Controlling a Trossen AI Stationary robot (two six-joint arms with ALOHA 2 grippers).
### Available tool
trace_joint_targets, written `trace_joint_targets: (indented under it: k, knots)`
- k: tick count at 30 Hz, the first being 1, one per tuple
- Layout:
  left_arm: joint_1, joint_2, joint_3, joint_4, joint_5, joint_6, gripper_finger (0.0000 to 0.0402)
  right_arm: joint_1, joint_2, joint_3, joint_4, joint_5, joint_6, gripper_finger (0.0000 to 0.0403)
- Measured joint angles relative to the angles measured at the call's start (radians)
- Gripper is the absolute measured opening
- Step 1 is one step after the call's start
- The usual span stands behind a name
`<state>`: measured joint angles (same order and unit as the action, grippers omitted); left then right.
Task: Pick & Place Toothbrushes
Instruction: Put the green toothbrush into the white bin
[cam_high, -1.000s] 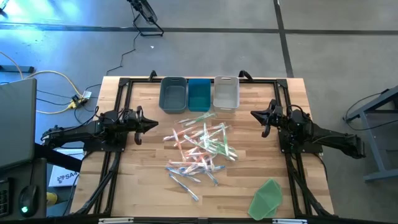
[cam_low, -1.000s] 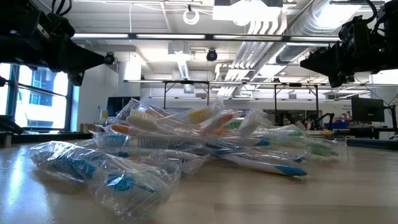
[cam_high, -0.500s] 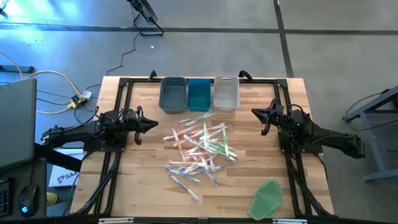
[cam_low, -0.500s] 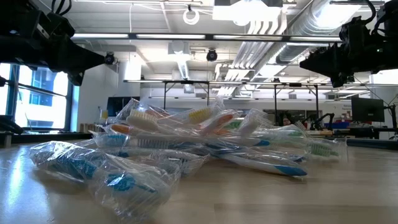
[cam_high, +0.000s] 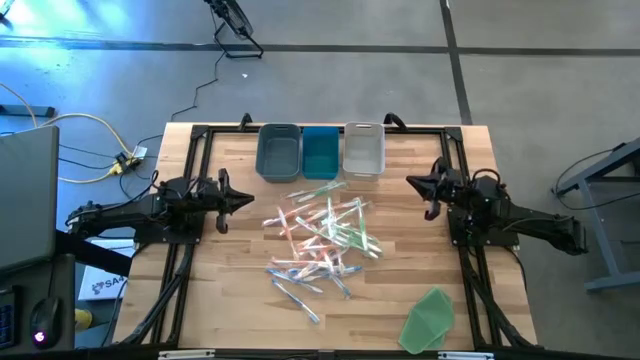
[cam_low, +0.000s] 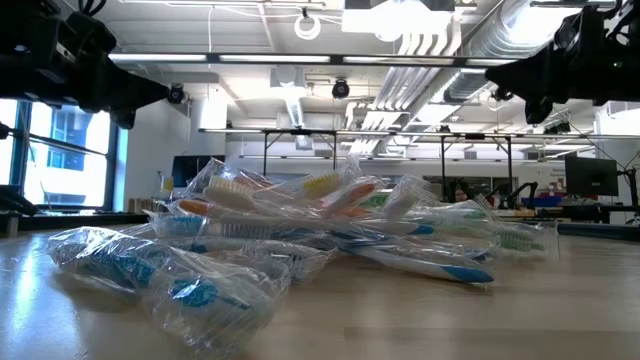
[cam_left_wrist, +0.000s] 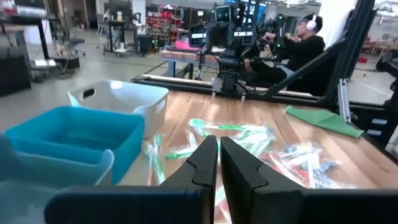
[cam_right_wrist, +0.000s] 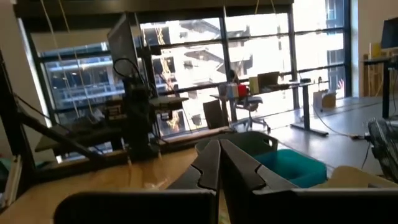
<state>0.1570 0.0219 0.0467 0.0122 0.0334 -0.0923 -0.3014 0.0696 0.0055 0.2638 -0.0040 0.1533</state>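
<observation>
**Both arms parked, toothbrush pile untouched**

The toothbrushes (cam_high: 322, 238) lie in a loose, crisscrossed heap at the middle of the tabletop (cam_high: 230, 290), many in clear wrappers as the low view shows. Beyond them, at the far edge, stand 3 bins in a row: a grey bin (cam_high: 279, 152), a teal bin (cam_high: 320, 151) and a white bin (cam_high: 364, 148). A green cloth-like sheet (cam_high: 430, 319) sits apart at the near right corner.

The left end effector (cam_high: 238, 199) hangs at the left of the pile with its fingers together, holding nothing. The right end effector (cam_high: 416, 184) hangs at the right, likewise closed and empty. Neither touches a brush.

The step in hand looks like the first reach. To do it well, I would spread the fingers before descending, pick a brush at the heap's edge that lies clear of its neighbours, and close across its slim handle rather than along it. The slippery wrappers may drag a neighbour up too, so lift slowly.
</observation>
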Motion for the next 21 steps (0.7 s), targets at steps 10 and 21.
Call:
trace_joint_targets:
  k: [10,21]
  knots:
    - [0.000,0.000,0.004,0.003,-0.003,-0.018,0.0019,0.000,0.000,0.000,0.004,0.004,0.007,0.0003]
    - [0.000,0.000,0.006,0.010,-0.003,-0.018,0.0019,0.000,0.000,0.001,0.006,0.035,0.032,0.0003]
